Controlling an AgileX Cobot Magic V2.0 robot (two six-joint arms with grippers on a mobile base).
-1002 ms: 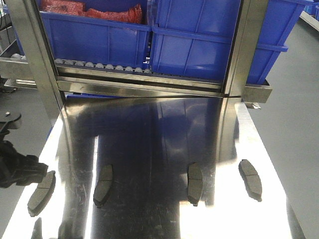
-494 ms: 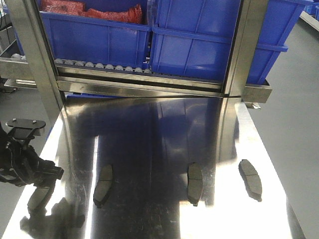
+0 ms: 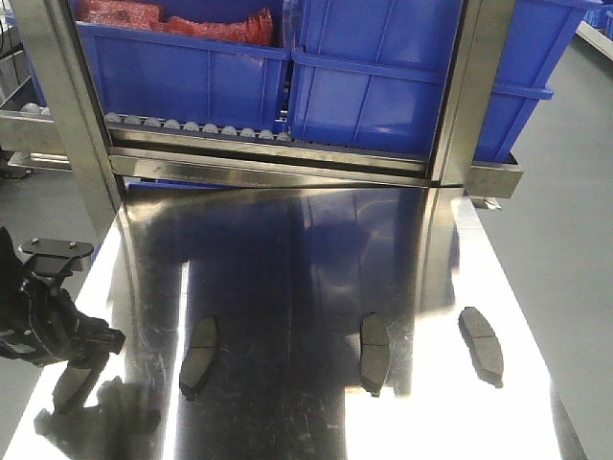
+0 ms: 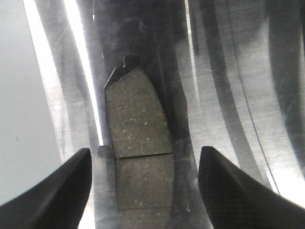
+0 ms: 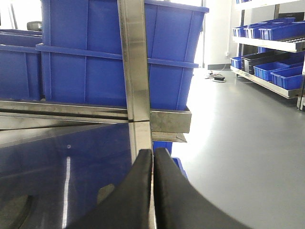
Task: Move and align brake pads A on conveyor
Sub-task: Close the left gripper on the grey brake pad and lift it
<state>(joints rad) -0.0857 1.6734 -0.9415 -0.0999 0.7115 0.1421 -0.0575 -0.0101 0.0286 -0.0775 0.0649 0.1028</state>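
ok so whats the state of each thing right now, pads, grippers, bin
left gripper: open, straddling the far-left pad
right gripper: shut, empty
far-left pad: flat on the table, not gripped
second pad: flat on the table, untouched
third pad: flat on the table, untouched
far-right pad: flat on the table, untouched
left bin: red items inside
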